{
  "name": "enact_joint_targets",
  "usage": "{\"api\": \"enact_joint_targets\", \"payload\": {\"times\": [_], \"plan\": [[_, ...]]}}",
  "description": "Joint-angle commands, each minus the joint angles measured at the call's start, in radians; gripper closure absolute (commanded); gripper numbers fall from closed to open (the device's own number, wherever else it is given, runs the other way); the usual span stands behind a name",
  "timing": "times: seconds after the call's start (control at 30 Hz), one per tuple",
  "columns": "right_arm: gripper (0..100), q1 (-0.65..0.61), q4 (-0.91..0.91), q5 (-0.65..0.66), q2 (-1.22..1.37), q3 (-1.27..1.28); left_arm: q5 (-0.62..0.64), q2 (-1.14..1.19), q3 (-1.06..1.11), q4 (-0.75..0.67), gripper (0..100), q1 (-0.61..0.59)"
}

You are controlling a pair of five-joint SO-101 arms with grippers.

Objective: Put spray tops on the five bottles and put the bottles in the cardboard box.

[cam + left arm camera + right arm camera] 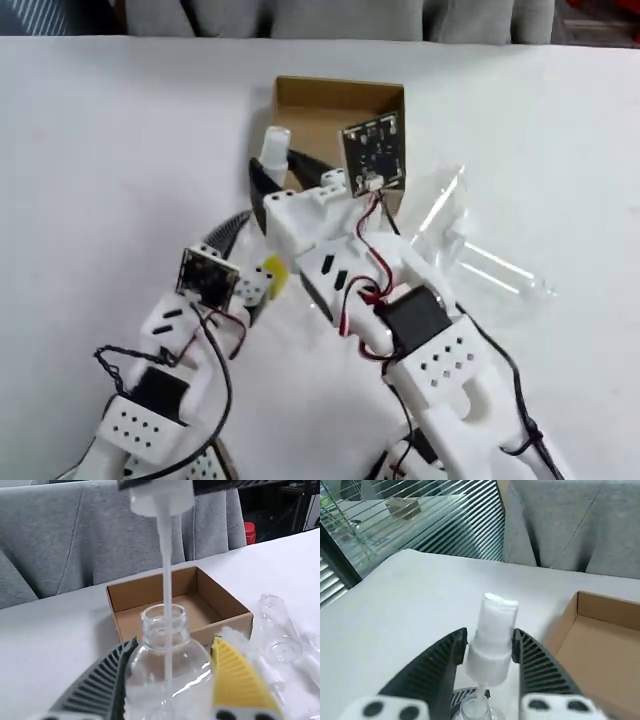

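Bottle [192, 667] stands upright on the near side of the box [150, 587], pinched between the left gripper's [172, 652] jaws. Above it the right gripper's [490, 634] jaws pinch one top [496, 611], its tube down the neck. A tilted top could jam the tube or tip the bottle. One box; at least two loose bottles [276, 630] lie to the right.

Bright even light, v. soft shadows.
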Motion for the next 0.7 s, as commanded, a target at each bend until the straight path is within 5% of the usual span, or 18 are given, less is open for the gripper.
{"api": "enact_joint_targets", "payload": {"times": [0.0, 0.43, 0.57, 0.67], "plan": [[85.5, -0.008, 0.018, -0.011, 0.002, -0.011, -0.012, -0.019, -0.009, -0.031, 98, -0.001], [86.0, -0.001, 0.176, 0.02, 0.001, -0.252, -0.012, -0.022, 0.008, -0.032, 98, -0.001], [97.8, 0.007, 0.257, 0.072, 0.001, -0.333, -0.012, -0.022, 0.008, -0.032, 98, -0.001], [96.5, 0.056, 0.283, 0.074, 0.002, -0.334, -0.012, -0.022, 0.008, -0.032, 98, -0.001]]}}
